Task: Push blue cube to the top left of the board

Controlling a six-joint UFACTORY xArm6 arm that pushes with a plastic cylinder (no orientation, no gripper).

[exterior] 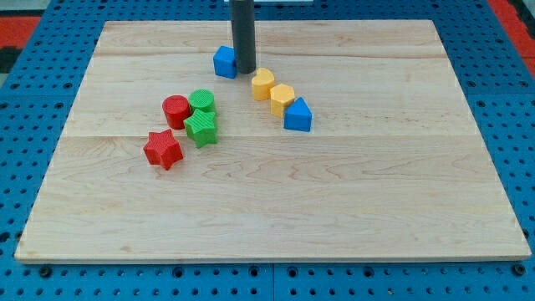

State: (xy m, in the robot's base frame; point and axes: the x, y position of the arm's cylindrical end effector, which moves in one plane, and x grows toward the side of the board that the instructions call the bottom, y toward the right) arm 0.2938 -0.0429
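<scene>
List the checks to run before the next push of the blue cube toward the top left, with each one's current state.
1. My tip beside the blue cube, on its right: ok.
2. Tip touching the cube: cannot tell.
3. Board to the cube's left free of blocks: ok.
4. Yellow block apart from the tip: ok.
5. Red cylinder and green cylinder below the path: ok.
6. Cube at top left: not ok.

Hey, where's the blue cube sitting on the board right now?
The blue cube is near the view's top, left of centre, with my tip against its right side. The nearest block is a yellow one, down to its right.
</scene>
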